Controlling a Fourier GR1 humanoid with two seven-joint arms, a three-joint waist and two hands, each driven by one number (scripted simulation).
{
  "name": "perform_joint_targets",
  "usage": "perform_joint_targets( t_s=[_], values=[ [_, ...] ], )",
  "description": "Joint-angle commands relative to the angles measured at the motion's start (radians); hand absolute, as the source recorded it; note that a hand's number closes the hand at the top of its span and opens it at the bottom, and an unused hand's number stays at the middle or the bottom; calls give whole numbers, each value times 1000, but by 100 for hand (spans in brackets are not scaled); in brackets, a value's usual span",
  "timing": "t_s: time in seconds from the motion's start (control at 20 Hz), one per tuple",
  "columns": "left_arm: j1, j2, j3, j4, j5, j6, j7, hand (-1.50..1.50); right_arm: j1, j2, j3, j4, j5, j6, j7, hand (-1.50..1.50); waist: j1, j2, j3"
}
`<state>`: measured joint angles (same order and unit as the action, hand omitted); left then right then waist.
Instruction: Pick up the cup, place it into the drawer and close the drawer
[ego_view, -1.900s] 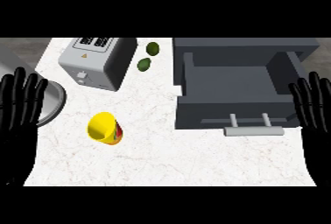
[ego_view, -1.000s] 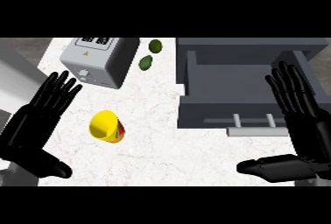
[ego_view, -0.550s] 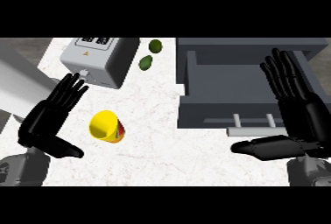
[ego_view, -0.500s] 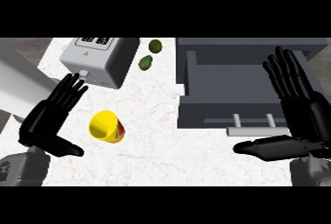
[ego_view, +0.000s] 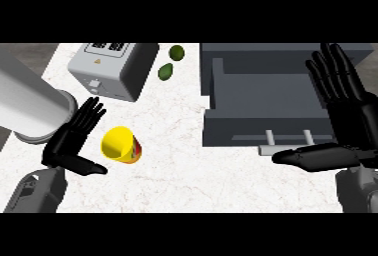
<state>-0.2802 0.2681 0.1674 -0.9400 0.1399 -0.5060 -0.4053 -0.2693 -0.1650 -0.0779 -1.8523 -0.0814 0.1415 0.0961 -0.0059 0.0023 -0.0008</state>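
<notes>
A yellow cup (ego_view: 121, 144) with a red band stands upright on the white counter, its mouth facing up. My left hand (ego_view: 72, 140) is open just left of the cup, fingers straight, thumb stretched out below it, not touching. The grey drawer (ego_view: 258, 100) stands pulled out at the right, its handle (ego_view: 286, 135) at the front. My right hand (ego_view: 347, 110) is open over the drawer's right side, fingers pointing up, thumb reaching left under the handle.
A silver toaster (ego_view: 114, 67) stands at the back left. Two green limes (ego_view: 171, 62) lie between it and the drawer. A large grey-white cylinder (ego_view: 29, 107) fills the left edge above my left hand.
My left hand has moved in from the left edge to just beside the cup. My right hand has come in over the drawer's right side, thumb out.
</notes>
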Motion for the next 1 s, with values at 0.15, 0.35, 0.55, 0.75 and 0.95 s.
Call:
perform_joint_targets(
  t_s=[0.15, 0.35, 0.55, 0.75, 0.95],
  values=[
    [-101, 1, -11, 358, -151, 42, -270, -150, 12, 9, 3, -56, -4, -11, 48, -150, -6, 0, 0],
    [-161, -11, -13, 533, -198, 70, -401, -150, 6, -17, -35, 8, -29, 31, -5, -150, -7, 2, -1],
    [-175, 54, 0, 648, -216, 26, -518, -150, 29, 24, 25, -56, 12, -4, 25, -150, -13, 5, -2],
    [-229, 5, 7, 696, -218, 78, -546, -150, -32, -15, -34, 44, -26, 33, -18, -150, -22, 12, -3],
    [-222, -23, -1, 735, -237, 124, -594, -150, 14, -5, -5, -58, -49, 41, 37, -150, -38, 12, -5]
  ],
)
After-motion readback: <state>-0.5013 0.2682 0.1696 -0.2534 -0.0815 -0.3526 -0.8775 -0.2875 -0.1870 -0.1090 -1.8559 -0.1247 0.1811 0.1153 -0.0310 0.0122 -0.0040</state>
